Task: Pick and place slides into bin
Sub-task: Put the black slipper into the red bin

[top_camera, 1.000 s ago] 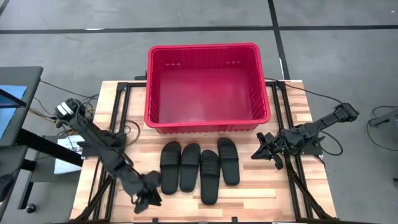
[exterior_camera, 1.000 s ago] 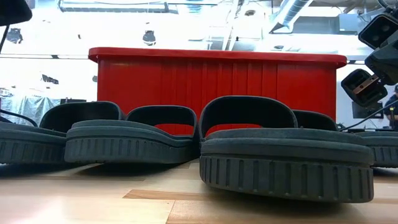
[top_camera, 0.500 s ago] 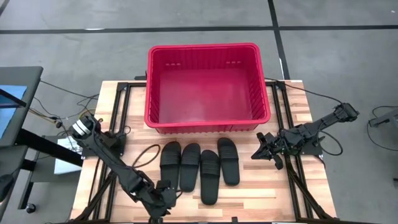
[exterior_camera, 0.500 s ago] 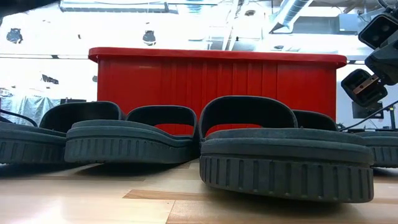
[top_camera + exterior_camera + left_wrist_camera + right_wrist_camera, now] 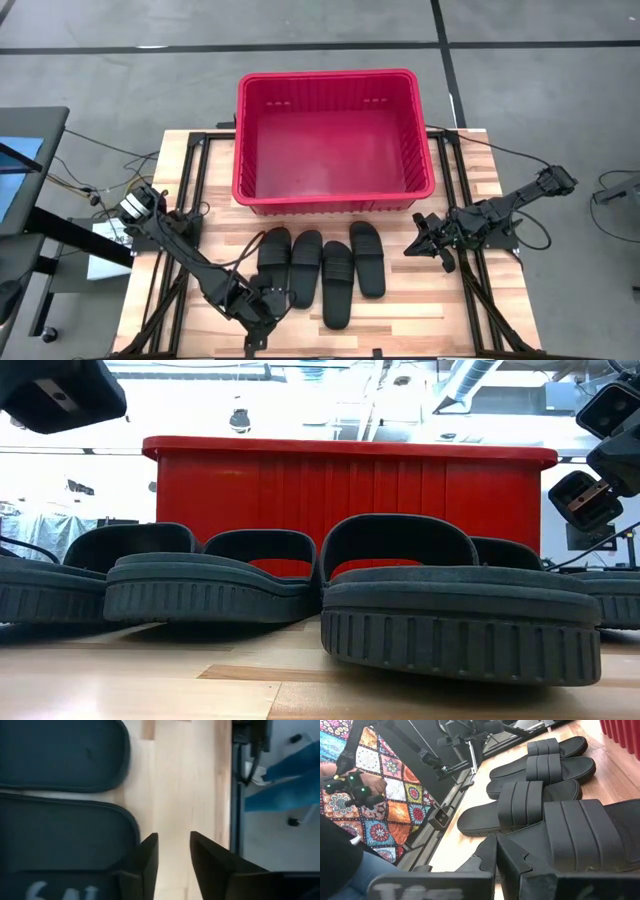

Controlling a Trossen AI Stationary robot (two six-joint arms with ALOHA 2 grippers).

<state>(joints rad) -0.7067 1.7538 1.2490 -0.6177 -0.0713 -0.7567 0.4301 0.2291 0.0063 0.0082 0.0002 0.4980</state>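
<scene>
At the near left of the light wooden slatted table (image 5: 400, 310), the left gripper (image 5: 262, 312) hangs just beside the heel of the leftmost of four matte black rubber slides (image 5: 321, 265). Its fingers (image 5: 145, 865) stand a narrow gap apart over bare wood with nothing between them, likely lining up to take that sandal from its heel end. The slides lie side by side across the middle of the table, heels near and ribbed straps far, so each can be lifted lengthwise toward the bin; none is inside yet. To their right the right gripper (image 5: 421, 240) waits above the table, fingers closed on nothing. Farthest stands the large red ribbed plastic bin (image 5: 243, 140), just beyond the toes.
</scene>
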